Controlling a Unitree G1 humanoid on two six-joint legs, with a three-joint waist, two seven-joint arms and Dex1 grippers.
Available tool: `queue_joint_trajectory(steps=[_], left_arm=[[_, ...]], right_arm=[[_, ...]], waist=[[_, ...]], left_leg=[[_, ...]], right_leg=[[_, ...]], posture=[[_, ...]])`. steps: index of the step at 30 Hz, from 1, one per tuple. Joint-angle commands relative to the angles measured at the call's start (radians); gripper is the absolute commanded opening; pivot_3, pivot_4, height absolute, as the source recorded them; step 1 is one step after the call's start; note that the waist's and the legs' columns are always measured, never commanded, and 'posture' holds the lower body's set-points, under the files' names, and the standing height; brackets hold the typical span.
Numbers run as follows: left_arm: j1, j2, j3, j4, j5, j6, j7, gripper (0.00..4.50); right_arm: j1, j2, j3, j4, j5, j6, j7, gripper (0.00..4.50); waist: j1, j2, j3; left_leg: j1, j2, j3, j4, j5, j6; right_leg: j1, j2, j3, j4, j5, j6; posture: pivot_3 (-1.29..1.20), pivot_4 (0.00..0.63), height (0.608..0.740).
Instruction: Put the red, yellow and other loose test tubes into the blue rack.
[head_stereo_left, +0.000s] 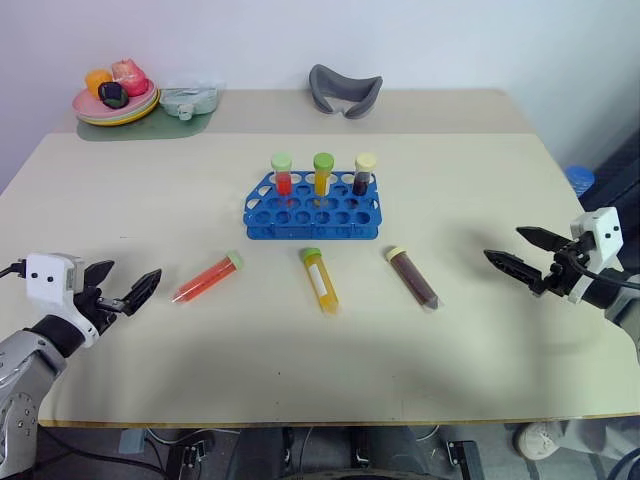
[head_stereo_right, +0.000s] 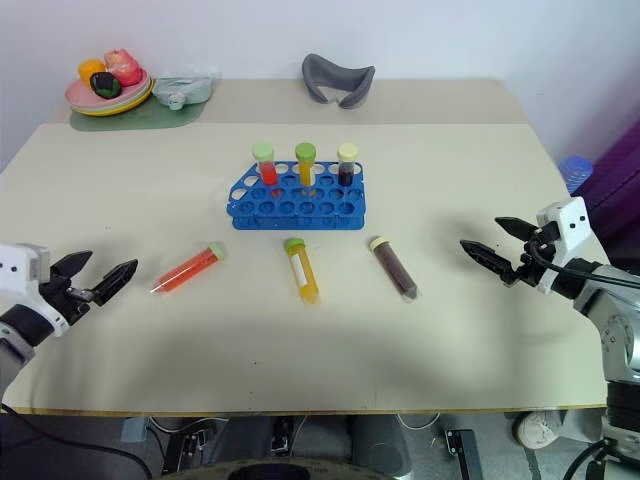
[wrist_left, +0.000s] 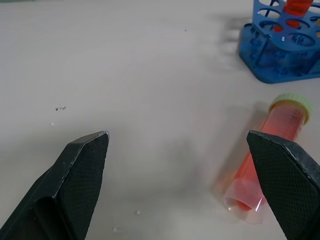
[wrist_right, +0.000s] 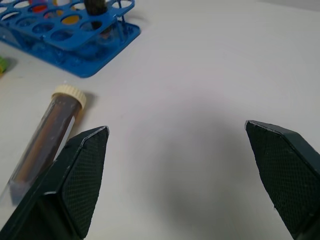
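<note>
Beige bench (head_stereo_left: 300, 370) carrying everything. Blue rack (head_stereo_left: 313, 212) near the middle, with three capped tubes upright along its far row: red (head_stereo_left: 283, 175), yellow (head_stereo_left: 322, 174), dark (head_stereo_left: 363, 174). Other holes vacant.

Just in front of the rack, three loose tubes lying flat, apart from one another. Red tube (head_stereo_left: 207, 277) to the left, tilted, green cap toward the rack. Yellow tube (head_stereo_left: 320, 279) in the middle, green cap at the far end. Dark brown tube (head_stereo_left: 411, 276) to the right, cream cap at the far end.

Left gripper (head_stereo_left: 128, 287) low over the bench's left side, jaws wide apart, holding nothing, near the red tube's base end without touching. Right gripper (head_stereo_left: 522, 254) over the right side, jaws wide apart and holding nothing, well apart from the dark brown tube.

At the far edge: grey curved object (head_stereo_left: 344, 91), stacked plates (head_stereo_left: 116, 106) bearing toy food, pale green item (head_stereo_left: 190, 100) beside them on a green mat (head_stereo_left: 140, 129).
</note>
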Motion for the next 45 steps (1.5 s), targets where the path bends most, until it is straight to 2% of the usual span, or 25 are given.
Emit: queue_joint_trajectory(steps=[1, 7, 11, 14, 16, 19, 22, 26, 37, 45], left_arm=[[-0.038, 0.008, 0.026, -0.019, -0.024, -0.008, 0.011, 4.50], [-0.156, 0.011, -0.126, -0.030, -0.023, 0.019, -0.020, 4.50], [-0.265, 0.019, -0.252, -0.021, -0.025, 0.024, -0.080, 4.50], [-0.281, 0.027, -0.389, -0.077, 0.016, -0.028, -0.171, 4.50], [-0.275, 0.032, -0.461, -0.119, 0.018, -0.048, -0.226, 4.50], [-0.255, 0.043, -0.519, -0.146, 0.036, -0.084, -0.280, 4.50], [-0.227, 0.041, -0.568, -0.178, 0.058, -0.140, -0.325, 4.50], [-0.203, 0.019, -0.608, -0.213, 0.063, -0.164, -0.330, 4.50], [-0.210, 0.005, -0.697, -0.258, 0.097, -0.169, -0.321, 4.50], [-0.197, -0.014, -0.716, -0.224, 0.122, -0.212, -0.333, 4.50]], right_arm=[[-0.035, 0.003, -0.006, -0.046, -0.010, 0.018, -0.062, 4.46], [-0.061, -0.048, -0.006, -0.234, 0.042, 0.266, -0.175, 4.46], [-0.112, -0.078, -0.039, -0.417, 0.156, 0.478, -0.253, 4.46], [-0.193, -0.129, 0.061, -0.549, 0.197, 0.709, -0.339, 4.46], [-0.288, -0.088, 0.117, -0.598, 0.245, 0.890, -0.412, 4.46], [-0.431, 0.068, 0.136, -0.575, 0.251, 1.146, -0.549, 4.46], [-0.463, 0.167, 0.199, -0.551, 0.248, 1.177, -0.723, 4.46], [-0.483, 0.227, 0.232, -0.529, 0.366, 1.177, -0.891, 4.46], [-0.470, 0.179, 0.267, -0.390, 0.747, 1.177, -1.266, 4.46], [-0.529, 0.093, 0.360, -0.259, 1.022, 1.177, -1.454, 4.46]], waist=[[0.002, 0.000, 0.000], [0.003, 0.000, 0.000], [0.002, 0.000, 0.000], [-0.002, 0.000, 0.000], [-0.007, 0.000, 0.000], [-0.007, 0.000, 0.000], [0.002, 0.001, 0.000], [0.003, 0.001, 0.000], [-0.003, 0.001, 0.000], [-0.003, 0.001, 0.000]], left_leg=[[0.000, 0.000, 0.000, 0.000, 0.000, 0.000], [0.000, 0.000, 0.000, 0.001, 0.002, -0.004], [-0.001, 0.000, 0.000, 0.001, 0.003, -0.005], [-0.001, 0.000, 0.000, 0.000, 0.002, -0.004], [-0.001, 0.000, 0.000, 0.000, 0.003, -0.005], [-0.001, 0.001, 0.000, 0.000, 0.003, -0.005], [-0.002, 0.001, 0.000, 0.000, 0.003, -0.005], [-0.005, -0.002, 0.001, 0.001, 0.002, -0.004], [-0.004, -0.001, 0.001, 0.001, -0.001, 0.001], [-0.005, -0.001, 0.001, 0.001, -0.001, 0.001]], right_leg=[[0.000, 0.000, 0.000, 0.000, 0.000, 0.000], [0.000, 0.000, 0.000, 0.000, 0.000, 0.000], [0.000, 0.000, 0.000, 0.000, 0.000, 0.000], [0.000, 0.000, 0.000, 0.000, 0.000, 0.000], [-0.001, 0.000, 0.001, 0.000, 0.000, 0.000], [-0.002, 0.001, 0.001, 0.000, 0.000, 0.000], [-0.003, 0.001, 0.002, 0.000, 0.000, 0.000], [-0.004, -0.002, 0.002, 0.000, 0.000, 0.000], [-0.004, 0.000, 0.002, 0.000, 0.000, 0.000], [-0.004, 0.001, 0.002, 0.000, 0.000, 0.000]], posture=[[0.00, 0.150, 0.735], [0.00, 0.150, 0.735], [0.00, 0.150, 0.735], [0.00, 0.150, 0.735], [0.00, 0.150, 0.735], [0.00, 0.150, 0.735], [0.00, 0.150, 0.735], [0.00, 0.150, 0.735], [0.00, 0.150, 0.735], [0.00, 0.150, 0.735]])
